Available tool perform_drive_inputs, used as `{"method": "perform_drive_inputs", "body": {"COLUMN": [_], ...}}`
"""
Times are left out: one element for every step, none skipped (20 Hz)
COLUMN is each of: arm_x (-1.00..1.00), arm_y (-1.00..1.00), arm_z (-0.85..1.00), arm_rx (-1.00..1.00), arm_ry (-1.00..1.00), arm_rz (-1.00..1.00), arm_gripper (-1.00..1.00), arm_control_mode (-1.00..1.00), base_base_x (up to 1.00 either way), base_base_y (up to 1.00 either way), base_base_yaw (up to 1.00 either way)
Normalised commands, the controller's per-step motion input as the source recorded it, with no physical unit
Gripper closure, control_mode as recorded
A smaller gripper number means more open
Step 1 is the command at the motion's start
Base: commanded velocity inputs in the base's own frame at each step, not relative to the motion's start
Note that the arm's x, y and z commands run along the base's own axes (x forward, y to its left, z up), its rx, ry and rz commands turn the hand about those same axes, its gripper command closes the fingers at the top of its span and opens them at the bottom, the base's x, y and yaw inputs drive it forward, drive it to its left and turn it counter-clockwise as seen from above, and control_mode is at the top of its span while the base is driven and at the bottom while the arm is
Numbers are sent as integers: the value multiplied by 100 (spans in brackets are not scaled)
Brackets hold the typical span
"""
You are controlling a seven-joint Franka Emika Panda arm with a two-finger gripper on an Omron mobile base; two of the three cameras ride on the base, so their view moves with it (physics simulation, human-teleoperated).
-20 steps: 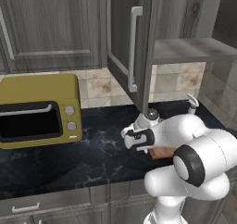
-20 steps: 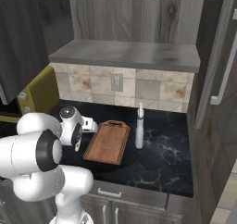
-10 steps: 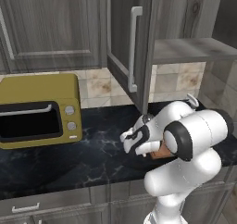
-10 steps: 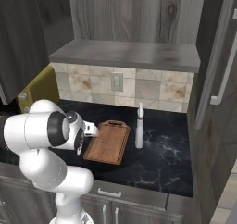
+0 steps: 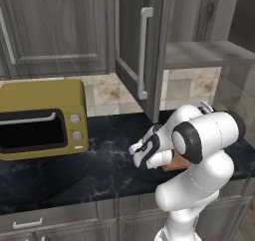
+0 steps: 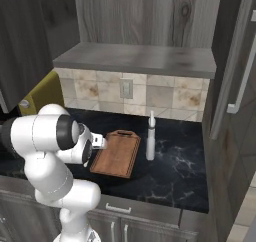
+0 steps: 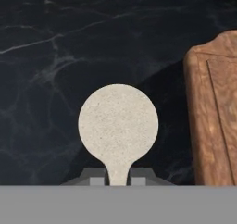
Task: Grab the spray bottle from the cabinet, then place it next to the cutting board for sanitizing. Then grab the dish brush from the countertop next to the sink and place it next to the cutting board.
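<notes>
The gripper point(image 7: 117, 177) is clenched on the brush point(image 7: 118, 126), its two tips pinching the slim handle low in the middle of the hand view, just below the round head. I judge the brush light and stiff — a thin neck like this could twist in the grip, so holding close under the head (as here) looks sound; the bristle side is hidden, only the pale speckled back shows.

Its long axis runs straight up the hand view, head toward the top, hanging over the counter point(image 7: 51, 42). The board point(image 7: 215, 112) lies at the right edge of that frame, just beside the head but apart from it.

In the right base view the bottle point(image 6: 150, 142) stands upright, centre frame, just right of the board — that half of the job looks done.
</notes>
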Motion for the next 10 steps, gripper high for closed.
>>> {"method": "perform_drive_inputs", "body": {"arm_x": [3, 3, 8, 0, 0, 0, 0, 0, -6, 0], "arm_y": [1, 6, 7, 1, 0, 0, 6, 0, 3, 0], "arm_z": [-25, -27, -20, 0, 0, 0, 0, 9, 19, 24], "arm_rx": [0, 0, 0, 0, 0, 0, 0, 0, 0, 0], "arm_ry": [0, 0, 0, 0, 0, 0, 0, 0, 0, 0], "arm_rz": [0, 0, 0, 0, 0, 0, 0, 0, 0, 0], "arm_gripper": [100, 100, -100, -100, -100, -100, -100, -100, -100, -100], "arm_control_mode": [-100, -100, -100, -100, -100, -100, -100, -100, -100, -100], "base_base_x": [0, 0, 0, 0, 0, 0, 0, 0, 0, 0], "base_base_y": [0, 0, 0, 0, 0, 0, 0, 0, 0, 0], "base_base_yaw": [0, 0, 0, 0, 0, 0, 0, 0, 0, 0]}}
